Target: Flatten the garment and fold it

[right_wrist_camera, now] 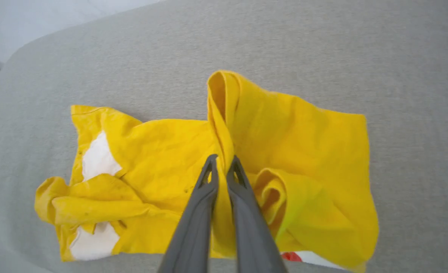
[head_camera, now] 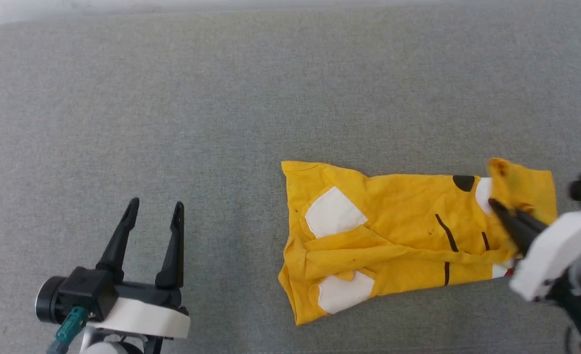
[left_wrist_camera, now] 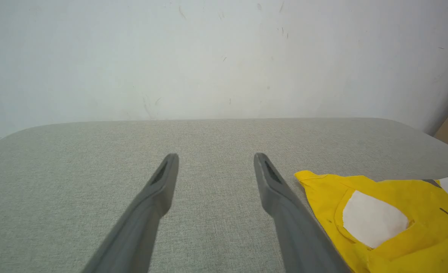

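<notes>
The left hand (head_camera: 156, 203), spread and empty, hangs over the bare desk (head_camera: 172, 98), with the crumpled garment (head_camera: 398, 231) lying well off to its right. The right hand (head_camera: 494, 204) pinches a ridge of yellow cloth at the garment's end nearest it, so folding looks to be in hand (a fold begun), and next that edge wants drawing inward. Whether it is hem or sleeve I cannot tell; folds bury part of the print.

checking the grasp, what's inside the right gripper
A raised fold of the yellow T-shirt is pinched inside the right gripper. Whatever lies beneath the fingers is covered.
</notes>
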`<state>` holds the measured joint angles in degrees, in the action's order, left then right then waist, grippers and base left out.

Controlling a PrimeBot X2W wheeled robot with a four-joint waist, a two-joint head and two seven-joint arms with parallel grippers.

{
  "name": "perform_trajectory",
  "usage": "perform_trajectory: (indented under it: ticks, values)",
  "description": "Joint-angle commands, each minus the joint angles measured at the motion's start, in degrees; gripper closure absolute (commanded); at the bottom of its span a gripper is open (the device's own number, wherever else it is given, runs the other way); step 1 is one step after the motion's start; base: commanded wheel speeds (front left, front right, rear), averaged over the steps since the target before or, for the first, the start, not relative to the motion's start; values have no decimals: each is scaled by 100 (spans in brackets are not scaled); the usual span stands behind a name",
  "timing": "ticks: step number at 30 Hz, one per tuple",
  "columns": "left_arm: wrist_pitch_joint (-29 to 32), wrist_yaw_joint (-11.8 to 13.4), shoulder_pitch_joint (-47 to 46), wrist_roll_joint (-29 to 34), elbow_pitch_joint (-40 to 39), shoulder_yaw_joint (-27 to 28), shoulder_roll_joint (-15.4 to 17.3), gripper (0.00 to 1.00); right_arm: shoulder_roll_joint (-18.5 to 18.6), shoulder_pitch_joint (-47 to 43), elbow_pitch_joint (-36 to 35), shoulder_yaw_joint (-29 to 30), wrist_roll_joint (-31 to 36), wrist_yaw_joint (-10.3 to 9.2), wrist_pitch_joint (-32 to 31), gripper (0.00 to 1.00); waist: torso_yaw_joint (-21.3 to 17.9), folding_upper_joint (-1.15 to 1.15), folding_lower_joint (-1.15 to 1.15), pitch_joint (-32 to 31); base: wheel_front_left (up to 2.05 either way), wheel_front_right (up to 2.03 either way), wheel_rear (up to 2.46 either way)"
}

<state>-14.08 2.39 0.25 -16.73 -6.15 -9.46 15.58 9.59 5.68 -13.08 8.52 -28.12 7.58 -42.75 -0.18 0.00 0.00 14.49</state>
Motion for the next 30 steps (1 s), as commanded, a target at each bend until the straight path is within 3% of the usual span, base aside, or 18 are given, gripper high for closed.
perform_trajectory:
  ticks: [1,6,11,26,28,30]
  values:
    - [-18,28,99,-23,25,1,-24,0,-61,-10,-121,-233,-52,-9,-31,100,16,0,0,-67,0,0,0]
    - [-19,38,134,-72,-4,15,-12,0,-222,292,-162,-1132,-115,-9,6,100,66,0,0,-113,0,0,0]
    - [-10,38,77,-79,-35,-40,-29,0,-395,785,288,-1855,-112,-9,137,100,170,0,0,-28,0,0,0]
    - [-61,-116,-387,-111,230,-268,-246,0,-618,1818,2305,-2804,286,-9,516,99,703,0,0,404,0,0,0]
    - [-68,-136,-439,-108,276,-289,-279,0,-631,1883,2564,-2890,338,-9,527,93,754,0,0,429,0,0,0]
    - [-73,-159,-489,-106,322,-314,-312,0,-641,1935,2816,-2936,451,-9,512,71,801,0,0,447,0,0,0]
